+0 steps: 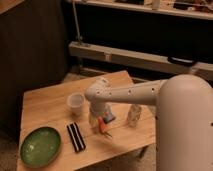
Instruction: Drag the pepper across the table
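The pepper (pixel 103 126) is a small orange-red tapered piece with a thin stem. It lies on the light wooden table (pixel 50 107) near the front middle. My arm reaches in from the right and bends down over the table. The gripper (pixel 96 120) hangs just left of the pepper and right against it. Whether it holds the pepper I cannot tell.
A white cup (pixel 75 102) stands left of the arm. A green plate (pixel 41 146) sits at the front left corner, with a black ridged block (pixel 76 136) beside it. A pale blue flat piece (pixel 109 117) lies behind the pepper, and a small white bottle (pixel 133 115) stands to the right.
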You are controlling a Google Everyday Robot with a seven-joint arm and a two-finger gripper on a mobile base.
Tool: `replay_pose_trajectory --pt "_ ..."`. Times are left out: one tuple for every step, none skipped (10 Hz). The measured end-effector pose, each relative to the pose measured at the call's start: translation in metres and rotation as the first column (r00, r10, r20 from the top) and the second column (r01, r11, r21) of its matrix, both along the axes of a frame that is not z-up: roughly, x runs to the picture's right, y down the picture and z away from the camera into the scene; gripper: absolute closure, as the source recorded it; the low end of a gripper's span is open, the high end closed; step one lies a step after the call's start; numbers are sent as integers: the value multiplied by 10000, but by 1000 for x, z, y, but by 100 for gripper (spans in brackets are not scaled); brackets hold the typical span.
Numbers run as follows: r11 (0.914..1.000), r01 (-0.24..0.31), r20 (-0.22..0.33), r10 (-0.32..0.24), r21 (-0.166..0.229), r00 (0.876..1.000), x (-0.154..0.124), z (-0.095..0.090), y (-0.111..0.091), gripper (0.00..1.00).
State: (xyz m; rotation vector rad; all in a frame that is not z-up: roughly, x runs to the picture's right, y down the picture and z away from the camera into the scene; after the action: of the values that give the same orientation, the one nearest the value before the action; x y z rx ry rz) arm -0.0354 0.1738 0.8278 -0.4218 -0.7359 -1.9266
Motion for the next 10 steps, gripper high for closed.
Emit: replay_pose_trajectory --pt "10000 3 -113 -4 -52 9999 3 -1 3 38" --pt "9999 0 -260 -2 -102 9997 7 -3 7 38" --pt "9999 -11 -365 6 -126 9993 12 -5 10 38" --pt "9998 -51 -475 42 -170 9989 17 -8 12 38" --pt "9998 -68 -522 57 -205 9986 19 -12 14 38" --pt "9996 -99 -569 85 -257 9983 21 -18 17 38" --pt "9992 -163 -592 142 -352 9981 23 -22 21 38" --pt "9990 -186 -585 162 -404 9982 23 -23 24 38" --pt "9987 -194 -583 167 -463 9982 22 -23 27 38" --pt "9984 -191 -551 162 -529 9984 20 -21 31 38"
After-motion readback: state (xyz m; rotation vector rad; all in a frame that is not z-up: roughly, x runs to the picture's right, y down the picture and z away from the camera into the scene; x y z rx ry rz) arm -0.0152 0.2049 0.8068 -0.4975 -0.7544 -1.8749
